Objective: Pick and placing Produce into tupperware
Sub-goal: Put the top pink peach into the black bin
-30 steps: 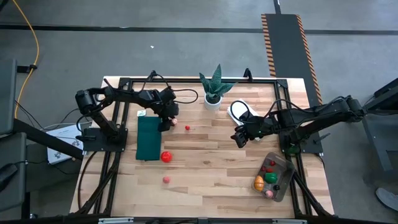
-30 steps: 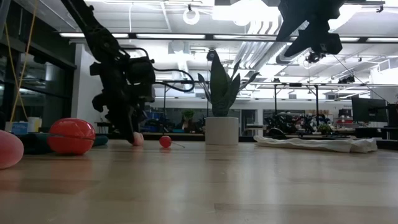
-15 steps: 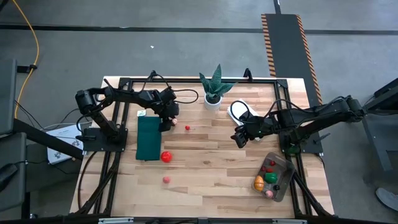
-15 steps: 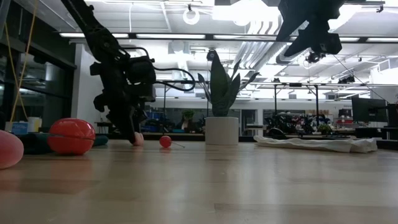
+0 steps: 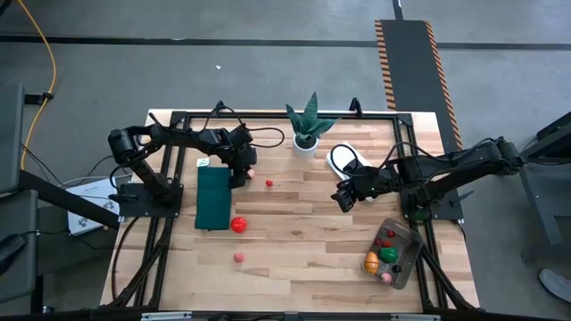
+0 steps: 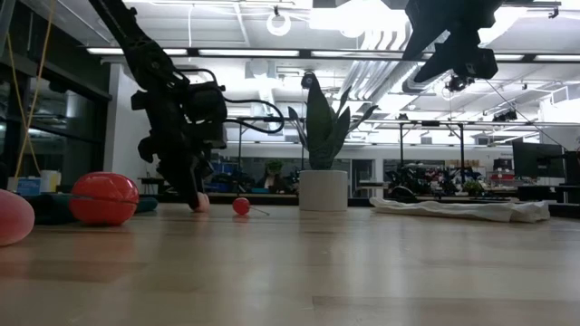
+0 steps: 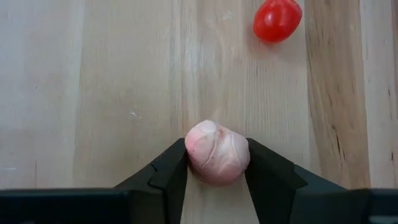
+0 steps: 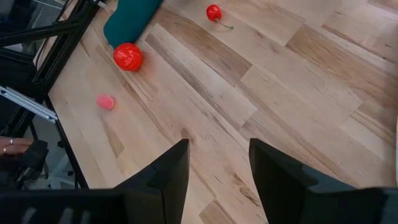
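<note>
A pale pink round fruit (image 7: 217, 151) sits between the fingers of my left gripper (image 5: 246, 171), just right of the green mat's far end. My right gripper (image 5: 343, 198) hangs open above the table's right half, holding nothing. Loose on the wood lie a small red cherry (image 5: 268, 184), a red tomato (image 5: 238, 225) and a small pink fruit (image 5: 239, 258). The clear tupperware (image 5: 403, 266) stands near the right near corner, with red, green, orange and pink produce inside. My left gripper pinches the pale pink fruit by its two opposite sides (image 7: 190, 149), one finger (image 7: 171, 171) on each flank. It comes from above, pointing down. In the low view the fruit (image 6: 200, 203) rests on the table under the fingers.
A dark green mat (image 5: 213, 198) lies left of centre. A spiky plant in a white pot (image 5: 308, 134) stands at the far edge, with a folded white cloth (image 5: 343, 159) beside it. Bare wood stretches between the loose fruits and the tupperware.
</note>
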Robot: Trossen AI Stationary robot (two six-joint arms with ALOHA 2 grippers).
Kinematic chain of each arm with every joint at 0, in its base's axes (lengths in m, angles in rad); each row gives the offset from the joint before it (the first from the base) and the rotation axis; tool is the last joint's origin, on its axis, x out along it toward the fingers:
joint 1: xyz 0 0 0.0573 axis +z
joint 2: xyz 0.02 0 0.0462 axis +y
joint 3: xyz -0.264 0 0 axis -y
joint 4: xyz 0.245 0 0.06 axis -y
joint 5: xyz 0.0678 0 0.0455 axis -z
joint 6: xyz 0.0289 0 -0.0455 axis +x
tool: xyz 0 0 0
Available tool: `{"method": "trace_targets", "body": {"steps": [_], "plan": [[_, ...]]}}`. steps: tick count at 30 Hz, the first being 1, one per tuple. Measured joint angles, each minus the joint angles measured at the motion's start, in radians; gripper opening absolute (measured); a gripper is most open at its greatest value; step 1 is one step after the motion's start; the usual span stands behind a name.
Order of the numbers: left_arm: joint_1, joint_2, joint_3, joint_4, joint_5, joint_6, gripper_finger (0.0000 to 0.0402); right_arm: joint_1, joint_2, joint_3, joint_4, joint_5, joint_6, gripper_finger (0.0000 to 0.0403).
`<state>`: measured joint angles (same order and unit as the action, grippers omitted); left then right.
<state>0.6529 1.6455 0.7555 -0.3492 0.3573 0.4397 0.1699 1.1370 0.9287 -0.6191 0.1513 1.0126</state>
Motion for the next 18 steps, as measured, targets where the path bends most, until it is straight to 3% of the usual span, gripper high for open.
{"method": "trace_targets", "body": {"steps": [12, 18], "plan": [[0.0, -0.005, -0.001, -0.009, 0.018, -0.028, 0.0139, 0.0, 0.0, 0.0, 0.0, 0.0, 0.0, 0.0158], [0.0, -0.072, -0.001, -0.01, 0.021, -0.028, 0.014, 0.0, 0.0, 0.0, 0.0, 0.002, -0.007, 0.0158]]}}
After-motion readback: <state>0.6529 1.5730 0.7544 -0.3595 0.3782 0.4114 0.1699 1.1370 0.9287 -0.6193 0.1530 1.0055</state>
